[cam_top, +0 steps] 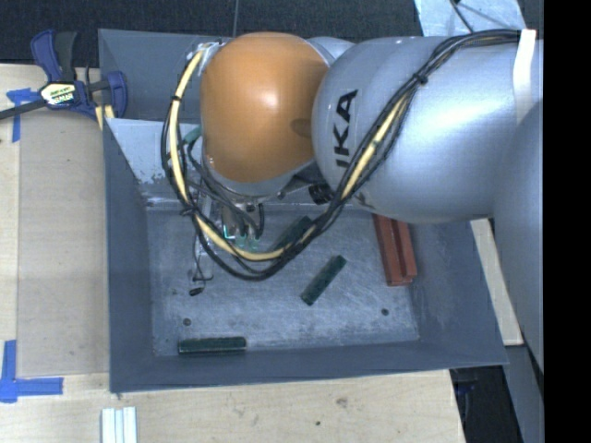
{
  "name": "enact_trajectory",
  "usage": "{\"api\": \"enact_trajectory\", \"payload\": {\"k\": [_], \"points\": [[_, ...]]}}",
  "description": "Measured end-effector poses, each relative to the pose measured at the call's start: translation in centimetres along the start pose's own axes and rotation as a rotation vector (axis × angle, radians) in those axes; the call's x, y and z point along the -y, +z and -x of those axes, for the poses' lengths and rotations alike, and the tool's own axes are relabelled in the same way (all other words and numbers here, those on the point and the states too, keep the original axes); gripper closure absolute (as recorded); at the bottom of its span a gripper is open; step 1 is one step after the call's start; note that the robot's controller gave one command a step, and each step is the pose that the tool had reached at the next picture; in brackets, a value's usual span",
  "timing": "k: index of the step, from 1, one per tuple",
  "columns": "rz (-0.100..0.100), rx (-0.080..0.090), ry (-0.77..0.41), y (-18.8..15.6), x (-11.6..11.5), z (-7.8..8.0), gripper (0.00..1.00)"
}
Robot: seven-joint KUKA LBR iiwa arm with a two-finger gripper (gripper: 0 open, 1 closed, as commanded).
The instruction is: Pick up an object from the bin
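Readable marking: black capital letters "KA" (pixel 343 127), printed on silver-grey arm housing (pixel 443 137). Letters large, bold, turned sideways in camera view. They sit on housing's left curve, just beside orange cover (pixel 259 109). Rest of word hidden behind cable bundle crossing housing; further letters cannot be told. Yellow cable (pixel 397 109) passes across housing just right of letters. No numbers, signs or other print legible elsewhere on arm or on things in bin (pixel 129 247).
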State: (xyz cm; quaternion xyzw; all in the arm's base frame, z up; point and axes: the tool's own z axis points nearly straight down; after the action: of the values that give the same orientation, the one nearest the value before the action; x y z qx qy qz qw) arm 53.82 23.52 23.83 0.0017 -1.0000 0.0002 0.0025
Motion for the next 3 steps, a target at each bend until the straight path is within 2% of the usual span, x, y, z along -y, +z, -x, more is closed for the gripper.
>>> {"api": "enact_trajectory", "payload": {"k": [1,2,3], "points": [[-0.003,-0.003,-0.094,13.1,3.8,-4.4,0.00],[0.003,0.023,-0.238,16.4,3.5,-4.9,0.00],[0.001,0.007,-0.237,16.6,3.5,-5.3,1.00]]}}
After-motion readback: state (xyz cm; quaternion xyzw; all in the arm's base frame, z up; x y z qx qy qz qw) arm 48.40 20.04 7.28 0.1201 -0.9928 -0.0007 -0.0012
